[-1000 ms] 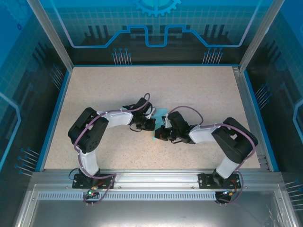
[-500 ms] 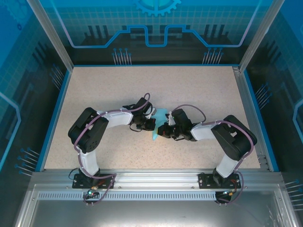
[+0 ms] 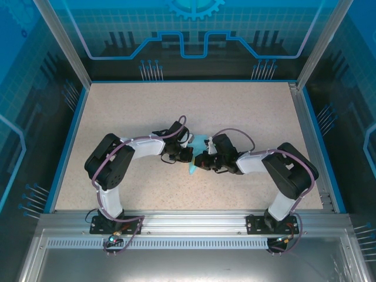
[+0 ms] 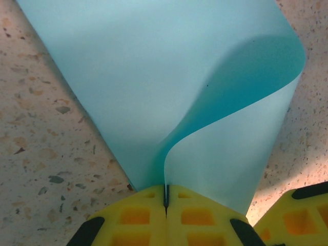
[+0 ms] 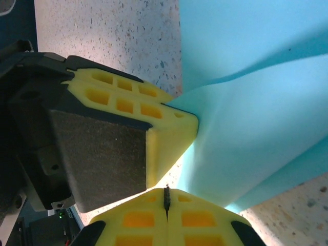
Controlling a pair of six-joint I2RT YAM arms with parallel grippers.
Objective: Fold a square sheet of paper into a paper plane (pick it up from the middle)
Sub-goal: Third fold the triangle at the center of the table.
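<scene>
The square sheet of paper (image 4: 154, 77) is light blue and curls up in a loose fold above the speckled table. My left gripper (image 4: 166, 190) is shut on one edge of it, the sheet running into the slit between the yellow fingers. In the top view the paper (image 3: 193, 168) shows as slivers between the two wrists at the table's middle. My right gripper (image 5: 166, 192) is shut, its slit dark and bare. It sits just beside the paper (image 5: 256, 143) and the left gripper's fingers (image 5: 169, 128). No paper plane is formed.
The speckled table (image 3: 235, 111) lies inside blue rails and glass walls. Both arms bend inward from their bases at the near edge, and the two grippers almost touch. A yellow finger of the right gripper (image 4: 302, 215) pokes into the left wrist view.
The right gripper has moved a little farther from the bases and closer to the left gripper. The paper has bent up from lying flatter between them. The left arm has stayed put.
</scene>
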